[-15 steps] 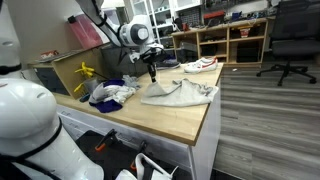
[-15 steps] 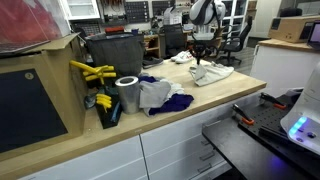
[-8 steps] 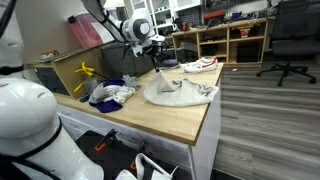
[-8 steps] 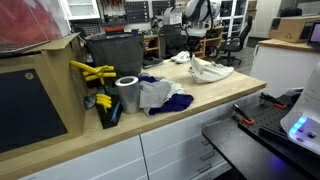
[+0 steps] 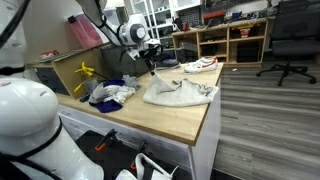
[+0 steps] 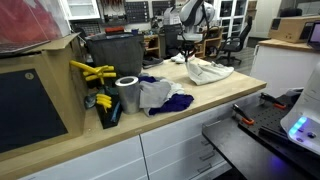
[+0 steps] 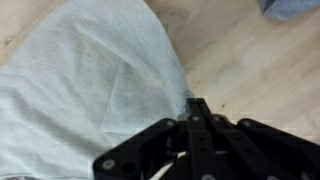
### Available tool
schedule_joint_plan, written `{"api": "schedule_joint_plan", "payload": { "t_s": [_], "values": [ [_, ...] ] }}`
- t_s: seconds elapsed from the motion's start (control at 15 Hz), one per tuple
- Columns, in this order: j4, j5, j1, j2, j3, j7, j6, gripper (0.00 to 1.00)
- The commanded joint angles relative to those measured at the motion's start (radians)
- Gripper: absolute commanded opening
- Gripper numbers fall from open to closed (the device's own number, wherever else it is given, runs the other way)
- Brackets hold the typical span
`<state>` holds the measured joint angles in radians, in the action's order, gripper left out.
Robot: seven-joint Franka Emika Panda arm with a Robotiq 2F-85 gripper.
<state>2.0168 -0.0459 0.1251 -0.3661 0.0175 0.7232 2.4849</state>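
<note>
A light grey cloth (image 5: pixel 183 94) lies spread on the wooden worktop (image 5: pixel 185 122); it also shows in an exterior view (image 6: pixel 210 73). My gripper (image 5: pixel 151 68) is at the cloth's far-left corner, jaws closed, and that corner is drawn up to the fingertips. In an exterior view the gripper (image 6: pixel 191 58) stands over the cloth's raised end. In the wrist view the gripper (image 7: pixel 197 103) has its black fingers pressed together at the edge of the cloth (image 7: pixel 90 90), with bare wood to the right.
A heap of white and blue clothes (image 5: pixel 110 93) (image 6: pixel 160 95) lies beside the cloth. A yellow tool (image 6: pixel 92 72), a silver roll (image 6: pixel 127 93) and a dark bin (image 6: pixel 115 52) stand nearby. A shoe (image 5: pixel 198 66) is behind. An office chair (image 5: pixel 285 40) stands on the floor.
The gripper kept the cloth's corner lifted and shifted a little at about the same height; the cloth now sits bunched and slightly raised at that end.
</note>
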Motion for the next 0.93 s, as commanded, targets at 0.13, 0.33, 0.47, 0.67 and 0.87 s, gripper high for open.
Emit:
{"api": "schedule_joint_plan", "payload": {
  "t_s": [0.13, 0.33, 0.47, 0.67, 0.87],
  "values": [
    [0.087, -0.026, -0.001, 0.086, -0.064, -0.229, -0.177, 0.00],
    [0.103, 0.007, 0.005, 0.110, -0.068, -0.324, -0.292, 0.00],
    [0.108, 0.035, 0.007, 0.121, -0.065, -0.367, -0.353, 0.20],
    [0.114, 0.082, 0.003, 0.135, -0.060, -0.411, -0.393, 0.42],
    [0.122, 0.097, -0.011, 0.161, -0.051, -0.419, -0.368, 0.66]
  ]
}}
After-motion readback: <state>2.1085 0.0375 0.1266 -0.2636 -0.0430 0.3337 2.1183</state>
